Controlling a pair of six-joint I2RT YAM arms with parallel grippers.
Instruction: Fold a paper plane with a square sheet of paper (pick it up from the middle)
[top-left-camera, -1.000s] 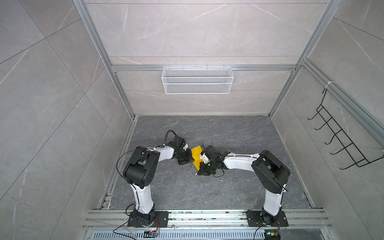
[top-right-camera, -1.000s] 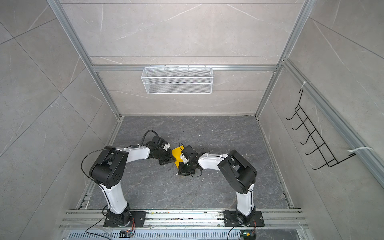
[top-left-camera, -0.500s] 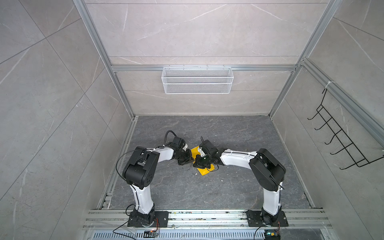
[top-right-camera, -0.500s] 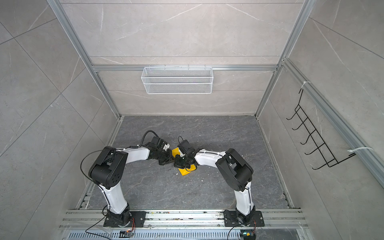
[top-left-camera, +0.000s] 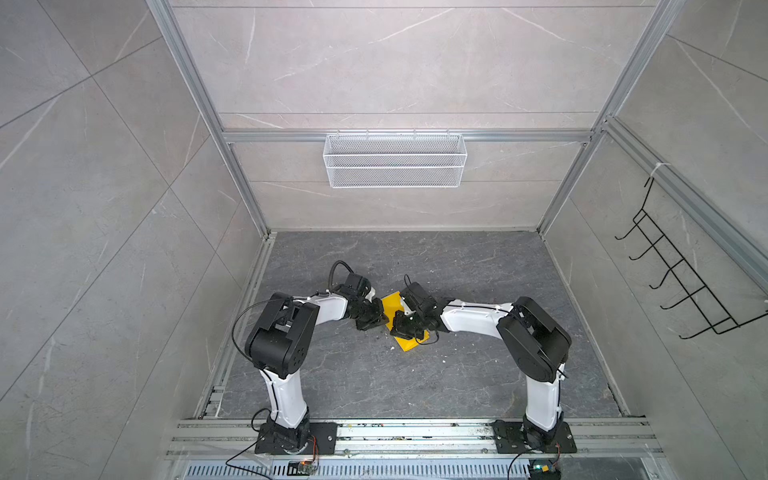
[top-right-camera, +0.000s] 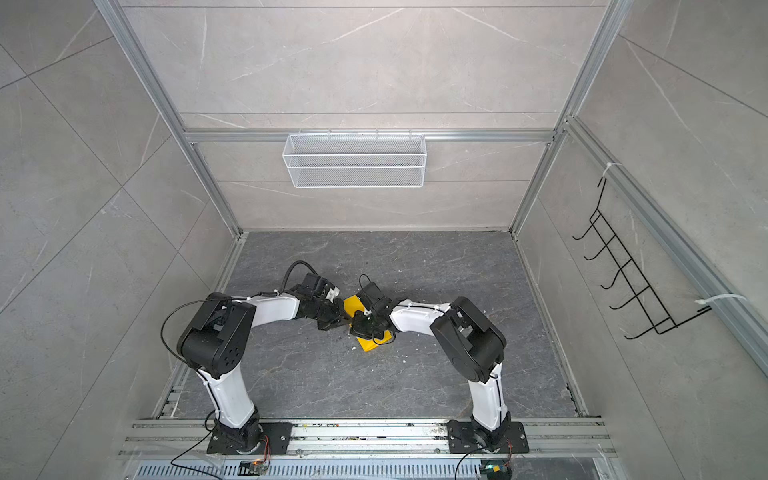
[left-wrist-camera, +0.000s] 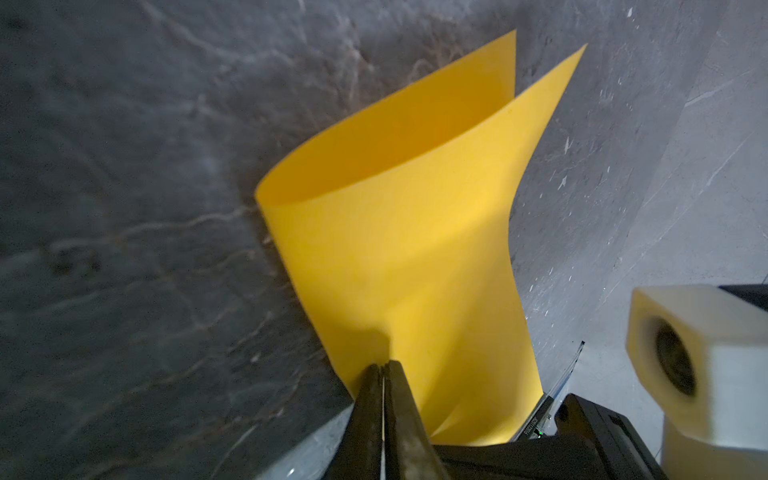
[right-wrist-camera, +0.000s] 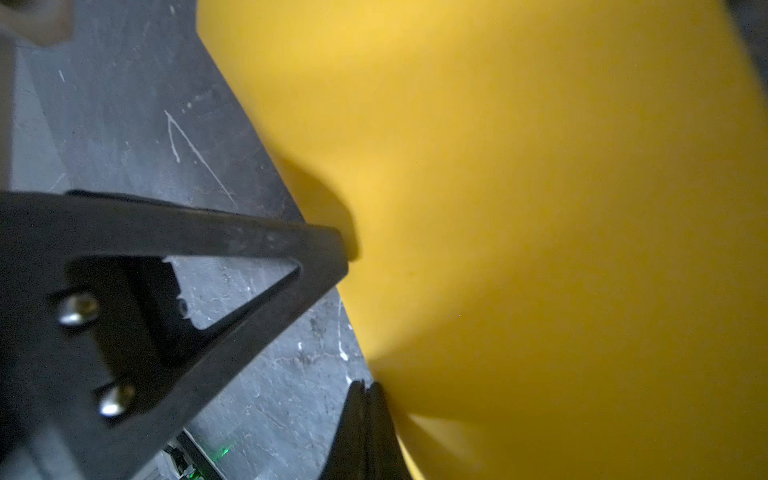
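The square sheet of paper is bright yellow and lies bent over on itself on the dark floor between the two arms. In the left wrist view it curls into a loose open fold. My left gripper is shut at its near edge, seemingly pinching the sheet. My right gripper is shut too, with its tips pressed against the sheet from the other side and nothing between them. The right gripper head covers the sheet's middle in both top views.
A white wire basket hangs on the back wall. A black hook rack is on the right wall. Metal rails run along the front, under both arm bases. Small white specks dot the floor near the paper.
My right gripper has moved back and leftward onto the sheet. More yellow now shows in front of it than behind. The left gripper has stayed in place.
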